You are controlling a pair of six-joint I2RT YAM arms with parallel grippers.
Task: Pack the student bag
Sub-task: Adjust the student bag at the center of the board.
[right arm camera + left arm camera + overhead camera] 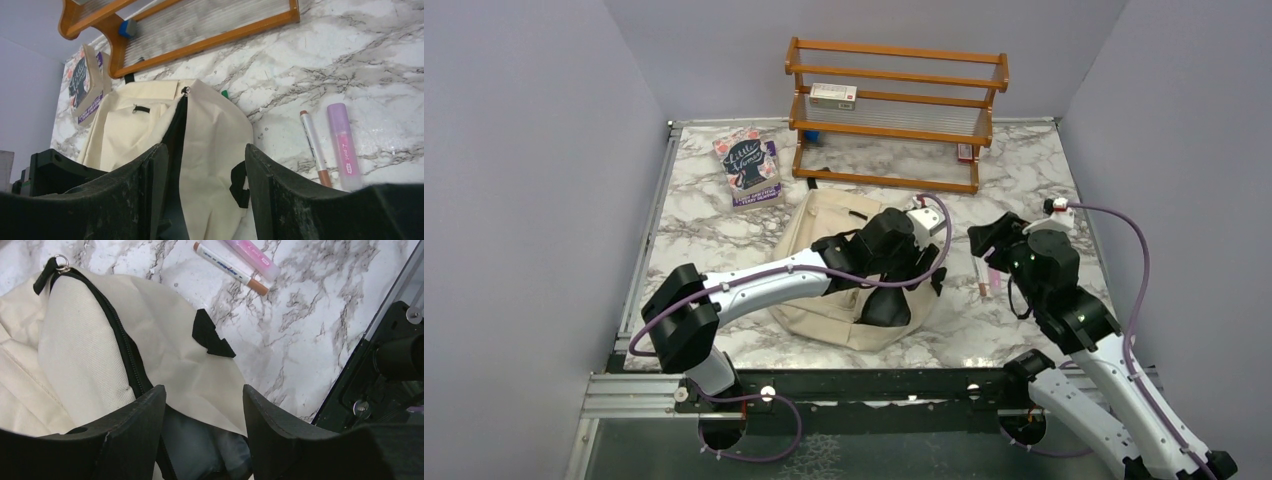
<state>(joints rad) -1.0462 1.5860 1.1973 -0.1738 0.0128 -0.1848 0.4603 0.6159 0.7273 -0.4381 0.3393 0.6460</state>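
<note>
Packing looks barely begun. The student bag point(839, 300), a big, soft cream canvas backpack with black straps, lies slumped on the grey-veined white marble table point(704, 235) right in front of my two bases. Its black zipper point(125, 345) is parted on a dark grey lining, and I cannot tell whether anything is inside yet. My left gripper point(202, 390) hovers over that opening at the bag's right edge, jaws apart and holding nothing. My right gripper point(205, 147) is raised, just right of the bag, also spread and empty. Left to pack, as I judge it: a slim white pen with brown ends point(230, 269) and a translucent pink plastic tube point(252, 257), lying side by side on the marble right of the bag, and a floral-covered paperback book point(749, 168) beyond the bag's far left corner. Behind the bag stands an orange-brown wooden rack point(894, 110) with small boxes. The canvas is limp and creased, so its mouth may sag shut; the pen and tube are smooth, round and likely to roll.
</note>
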